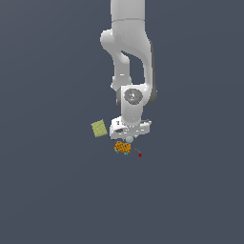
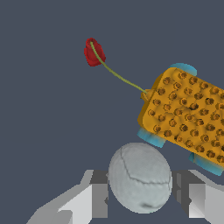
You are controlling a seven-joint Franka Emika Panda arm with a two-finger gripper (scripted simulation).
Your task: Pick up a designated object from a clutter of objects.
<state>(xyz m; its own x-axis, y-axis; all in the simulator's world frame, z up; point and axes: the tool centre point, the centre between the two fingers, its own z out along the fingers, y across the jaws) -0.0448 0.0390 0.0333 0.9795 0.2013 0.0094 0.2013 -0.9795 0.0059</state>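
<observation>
The designated object, a pale grey ball (image 2: 139, 173) with fine seams, sits between my gripper's (image 2: 140, 193) two fingers, which touch it on both sides. In the exterior view the ball (image 1: 129, 138) shows just under the white hand, where the gripper (image 1: 129, 141) is shut on it. The rest of the clutter lies close by. An orange patterned block (image 2: 186, 118) with light blue wheels is right beside the ball, and it appears just below the hand in the exterior view (image 1: 122, 147).
A small red thing (image 2: 93, 52) on a thin green stem reaches toward the orange block; it is a red speck (image 1: 140, 155) in the exterior view. A yellow-green square block (image 1: 98, 128) lies toward the exterior view's left of the hand. The floor is plain dark grey.
</observation>
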